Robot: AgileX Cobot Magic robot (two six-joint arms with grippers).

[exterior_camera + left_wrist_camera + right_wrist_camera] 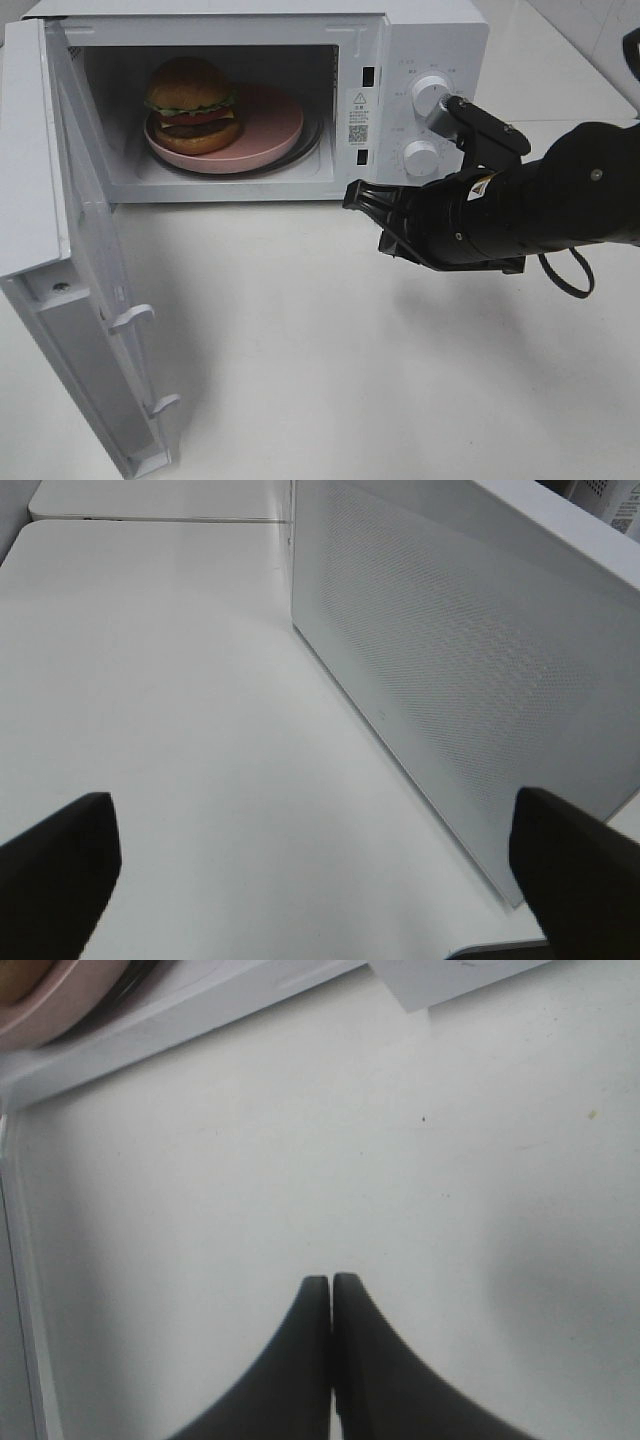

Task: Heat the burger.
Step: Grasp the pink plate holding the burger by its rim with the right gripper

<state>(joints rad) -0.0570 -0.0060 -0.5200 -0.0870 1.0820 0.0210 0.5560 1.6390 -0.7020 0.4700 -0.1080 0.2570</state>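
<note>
A white microwave (455,50) is seen standing on the desk (300,330) with its door (30,140) swung fully open to the left of the exterior view. Inside the cavity a round pink plate (270,125) is laid flat, and the burger (192,103) is set on the plate's left half, toward the hinge side. The burger is stood upright: the bun top is turned upward, the lettuce, tomato, cheese and patty are stacked level beneath it, and its stacking axis runs vertically (being round, it is not pointed any particular way across the plate). The right end effector (352,195) is held just outside the cavity's lower right corner, below the two knobs (431,93) and above the desk; its fingers are clenched tip to tip, nothing is held between them, and neither microwave nor plate is touched. The left end effector (310,795) is shown only by its own wrist camera: it is spread wide, released, with nothing between its fingers, and is faced toward bare desk beside a white perforated panel (450,650) (door or casing cannot be told).
</note>
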